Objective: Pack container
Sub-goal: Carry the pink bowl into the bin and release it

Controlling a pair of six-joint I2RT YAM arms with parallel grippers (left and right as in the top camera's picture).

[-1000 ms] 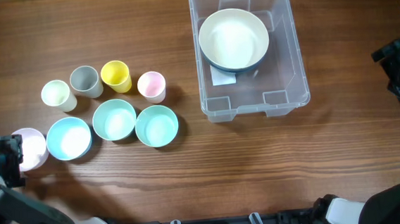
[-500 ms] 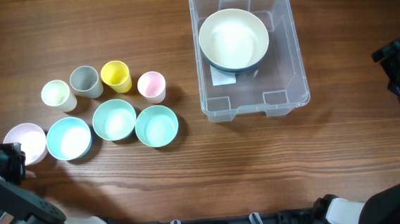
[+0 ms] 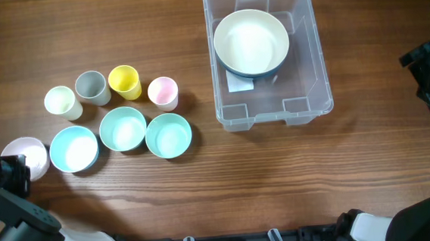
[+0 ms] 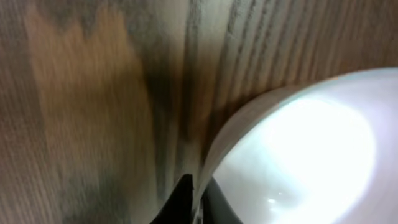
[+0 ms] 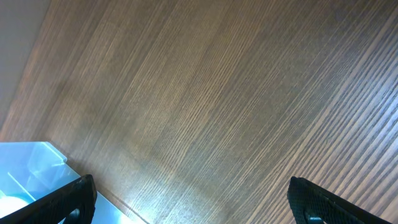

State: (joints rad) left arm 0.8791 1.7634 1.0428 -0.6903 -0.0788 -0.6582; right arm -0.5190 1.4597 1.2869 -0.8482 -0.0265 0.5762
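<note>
The container (image 3: 304,75) stands on the bench (image 3: 279,169) right of centre, open side up. A large white bowl (image 3: 251,40) sits in the half of it away from the robot. The left hand (image 4: 196,200) pinches the rim of the pale pink bowl (image 3: 26,155), one finger inside and one outside. The right hand (image 5: 189,193) is spread wide above bare bench, right of the container and apart from it.
</note>
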